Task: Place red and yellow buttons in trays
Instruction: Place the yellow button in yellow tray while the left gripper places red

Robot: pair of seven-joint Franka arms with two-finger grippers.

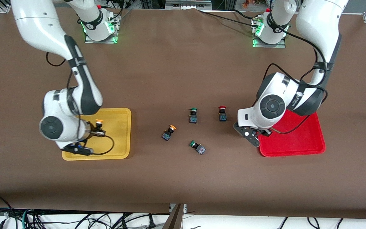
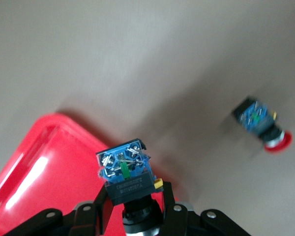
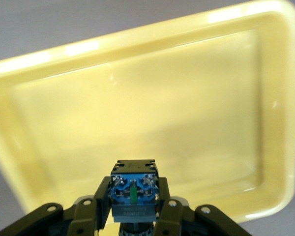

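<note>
Taking the green button (image 1: 193, 115) at mid-table as the mark: nearest the front camera lies a second green-capped switch (image 1: 197, 147) on its side. A little farther sits the loose yellow button (image 1: 169, 132), tipped over, toward the right arm's end. Level with the mark lies the loose red button (image 1: 222, 113), on its side.

Over the yellow tray (image 1: 119, 149) the right gripper (image 3: 132, 219) is clamped on a yellow-capped switch (image 1: 99, 122). Over the red tray's (image 1: 297, 143) edge the left gripper (image 2: 136, 214) pinches another switch (image 2: 125, 169) by its neck, cap hidden.

These look light, rigid and top-heavy; gripping the black neck under the cap seems surest, since smooth caps could slip.
</note>
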